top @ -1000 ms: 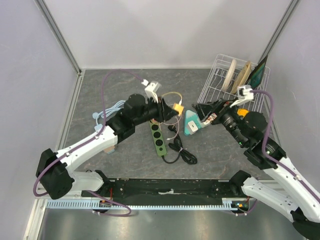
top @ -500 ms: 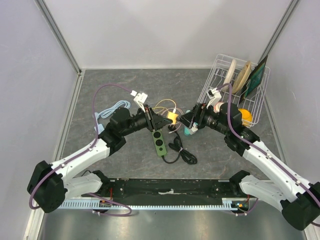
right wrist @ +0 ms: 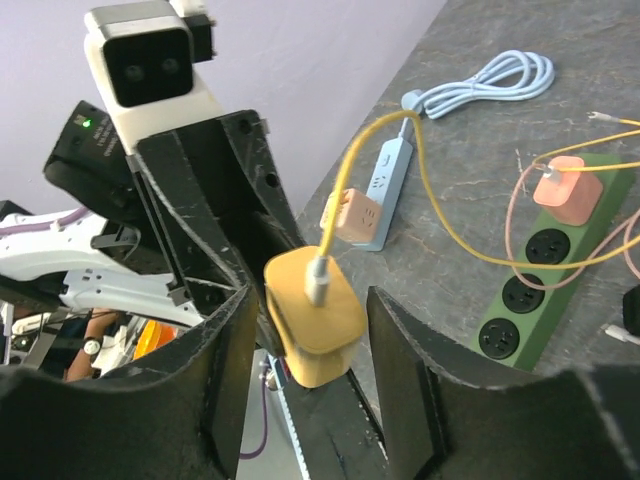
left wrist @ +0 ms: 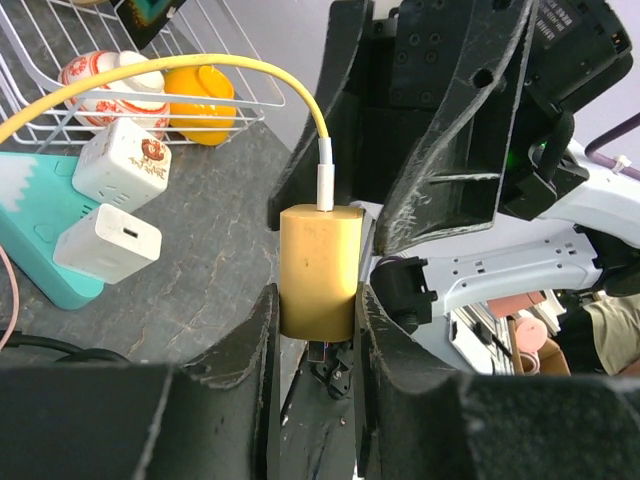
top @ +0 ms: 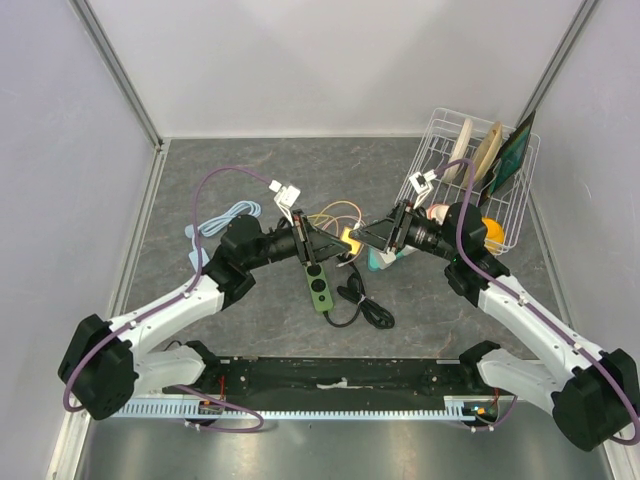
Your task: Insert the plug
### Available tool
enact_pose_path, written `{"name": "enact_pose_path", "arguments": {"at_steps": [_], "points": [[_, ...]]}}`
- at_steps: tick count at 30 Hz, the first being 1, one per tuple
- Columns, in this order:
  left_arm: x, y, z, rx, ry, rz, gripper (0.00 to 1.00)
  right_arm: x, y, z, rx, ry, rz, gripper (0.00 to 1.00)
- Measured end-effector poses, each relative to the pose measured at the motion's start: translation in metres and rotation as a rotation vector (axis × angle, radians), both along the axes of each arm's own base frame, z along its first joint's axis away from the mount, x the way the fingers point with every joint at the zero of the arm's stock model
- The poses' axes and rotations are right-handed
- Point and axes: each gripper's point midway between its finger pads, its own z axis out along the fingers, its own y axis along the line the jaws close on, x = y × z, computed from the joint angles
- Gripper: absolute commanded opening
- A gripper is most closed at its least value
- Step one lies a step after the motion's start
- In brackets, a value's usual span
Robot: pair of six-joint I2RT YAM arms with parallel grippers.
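Note:
A yellow plug with a yellow cable hangs in mid-air above the table, and my left gripper is shut on its sides. In the top view the plug sits between both grippers, just above the green power strip. My right gripper faces the left one, with its jaws standing either side of the same plug. A gap shows on the right side, so it is open. The strip has a pink plug in its far socket, and three sockets are free.
A wire rack with plates and bowls stands at the back right. A teal block and white chargers lie near the strip. A white power strip, a pale blue cable and a black cable lie around it.
My right arm has swung left to meet the left gripper, and its jaws have narrowed around the yellow plug. The left arm shifted a little at the same height and kept its hold.

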Motion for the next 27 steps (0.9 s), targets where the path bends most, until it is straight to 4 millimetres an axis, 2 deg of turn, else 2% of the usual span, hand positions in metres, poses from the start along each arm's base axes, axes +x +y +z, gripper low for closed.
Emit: {"name": "enact_pose_path", "arguments": {"at_steps": [4, 9, 13, 18, 24, 26, 27], "points": [[-0.001, -0.002, -0.001, -0.003, 0.002, -0.015, 0.02, -0.003, 0.002, 0.005, 0.019, -0.010, 0.028, 0.46], [-0.002, -0.002, 0.002, -0.013, 0.004, -0.020, 0.02, -0.003, 0.002, 0.006, 0.029, -0.019, 0.043, 0.47], [-0.003, -0.002, 0.004, -0.025, 0.010, -0.027, 0.02, -0.004, 0.003, 0.007, 0.044, -0.022, 0.054, 0.52], [-0.005, -0.005, 0.011, -0.060, 0.013, -0.048, 0.02, -0.011, 0.008, 0.006, 0.060, -0.016, 0.104, 0.50], [-0.007, -0.006, 0.015, -0.083, 0.027, -0.067, 0.02, -0.014, 0.009, 0.011, 0.076, -0.034, 0.126, 0.18], [-0.008, -0.006, 0.017, -0.090, 0.029, -0.072, 0.09, -0.015, 0.008, 0.013, 0.079, -0.045, 0.132, 0.05], [-0.008, -0.006, 0.017, -0.089, 0.030, -0.072, 0.20, -0.015, 0.008, 0.013, 0.078, -0.047, 0.133, 0.00]]}}
